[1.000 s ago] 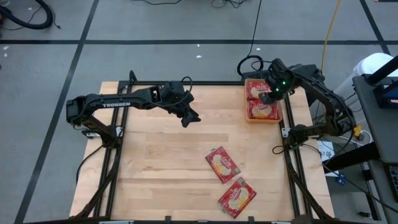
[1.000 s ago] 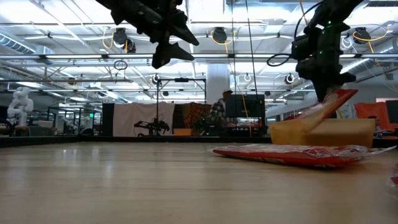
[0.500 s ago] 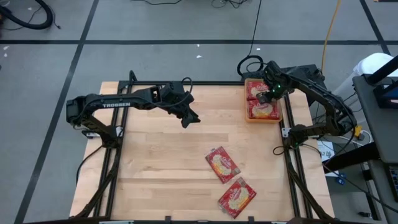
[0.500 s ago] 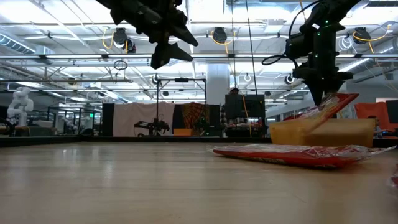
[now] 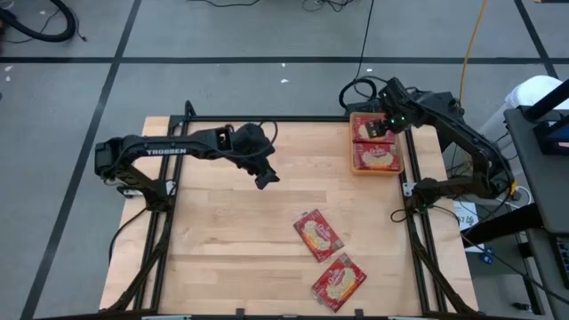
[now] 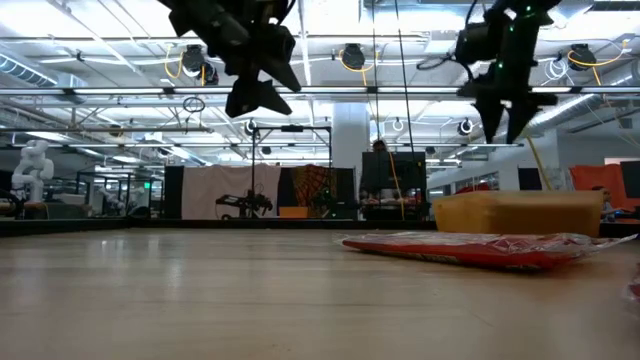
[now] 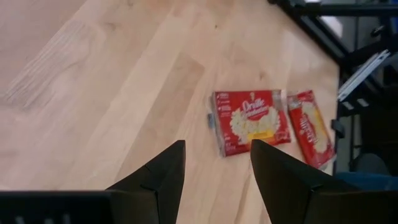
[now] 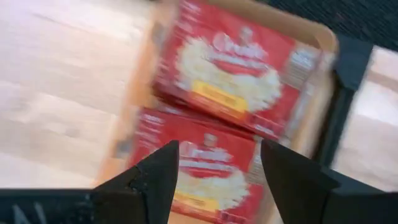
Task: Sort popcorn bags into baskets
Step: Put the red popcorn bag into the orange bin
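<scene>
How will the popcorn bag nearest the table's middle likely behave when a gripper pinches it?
The popcorn bag lies flat and thin, so it probably slides before lifting. Its glossy wrapper looks slippery. Held by one edge, it may sag somewhat.

Both arms raised, both grippers open and empty.
Left gripper at the end of an arm stretched across from its base, fingers parted, pointing down, nothing between them. Right gripper up high on a bent arm, fingers spread apart, aimed downward, holding nothing.
</scene>
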{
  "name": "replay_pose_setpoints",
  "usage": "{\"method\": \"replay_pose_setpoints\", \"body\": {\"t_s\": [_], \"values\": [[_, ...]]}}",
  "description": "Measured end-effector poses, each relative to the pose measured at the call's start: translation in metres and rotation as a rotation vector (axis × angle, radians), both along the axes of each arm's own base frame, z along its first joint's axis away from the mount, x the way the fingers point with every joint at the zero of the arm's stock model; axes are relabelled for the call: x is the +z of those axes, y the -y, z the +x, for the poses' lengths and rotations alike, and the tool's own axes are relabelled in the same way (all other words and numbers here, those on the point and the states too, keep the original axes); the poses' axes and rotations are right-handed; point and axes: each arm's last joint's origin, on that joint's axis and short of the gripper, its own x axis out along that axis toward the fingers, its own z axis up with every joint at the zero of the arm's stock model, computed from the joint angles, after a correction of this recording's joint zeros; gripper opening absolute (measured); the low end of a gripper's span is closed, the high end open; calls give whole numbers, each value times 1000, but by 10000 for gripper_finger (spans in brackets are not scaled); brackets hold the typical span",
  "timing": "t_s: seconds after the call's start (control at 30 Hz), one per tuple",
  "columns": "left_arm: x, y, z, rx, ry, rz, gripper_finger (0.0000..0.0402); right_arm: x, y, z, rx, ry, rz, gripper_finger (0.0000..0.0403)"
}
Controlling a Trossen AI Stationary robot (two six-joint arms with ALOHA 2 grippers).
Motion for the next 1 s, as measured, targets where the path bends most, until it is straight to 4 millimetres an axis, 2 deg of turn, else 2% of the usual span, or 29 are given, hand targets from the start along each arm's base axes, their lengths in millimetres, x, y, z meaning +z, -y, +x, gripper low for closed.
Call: {"method": "replay_pose_setpoints", "body": {"t_s": [0.23, 0.43, 0.6, 0.8, 0.9, 1.0], "values": [[-2, 14, 2, 28, -40, 85, 184, 30, -19, 27, 66, 393, -45, 219], [-2, 37, 6, 30, -52, 164, 184, 56, -58, 54, 239, 614, -136, 219], [-5, 57, 10, -43, -43, 181, 184, 62, -86, 68, 312, 671, -123, 219], [5, 78, 21, -122, 118, 177, 184, 58, -107, 77, 415, 663, -80, 219], [-7, 85, 30, -160, 110, 208, 189, 58, -114, 76, 456, 654, -71, 219], [-27, 91, 39, -190, 53, 211, 212, 60, -120, 72, 517, 650, -69, 219]]}}
